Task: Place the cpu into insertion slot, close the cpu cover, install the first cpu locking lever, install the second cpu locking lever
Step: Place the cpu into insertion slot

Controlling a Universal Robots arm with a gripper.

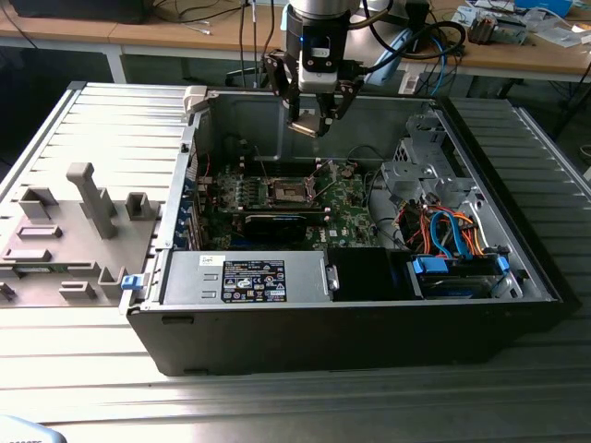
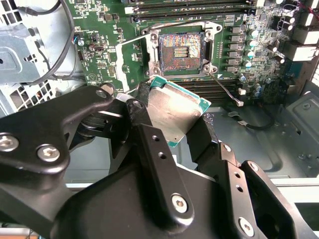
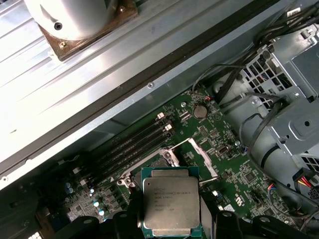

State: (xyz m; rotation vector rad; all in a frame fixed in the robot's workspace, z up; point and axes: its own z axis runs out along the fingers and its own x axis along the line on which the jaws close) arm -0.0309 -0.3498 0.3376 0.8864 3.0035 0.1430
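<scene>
Now: my hand (image 1: 309, 118) clamped on cpu (image 3: 171, 206), insertion slot (image 2: 180, 52) open below hand, well apart. Placing step underway; I judge it needs chip squared to socket.

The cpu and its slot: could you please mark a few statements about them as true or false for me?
1. The end effector grips the cpu. True.
2. The cpu is seated in the insertion slot. False: the slot is empty with its contacts bare, and the cpu is held above the motherboard.
3. The computer case lies on its side, open side up. True.
4. The end effector hangs over the orange and blue cables. False: in the exterior view it hangs over the motherboard, to the exterior view's left of those cables.
</scene>
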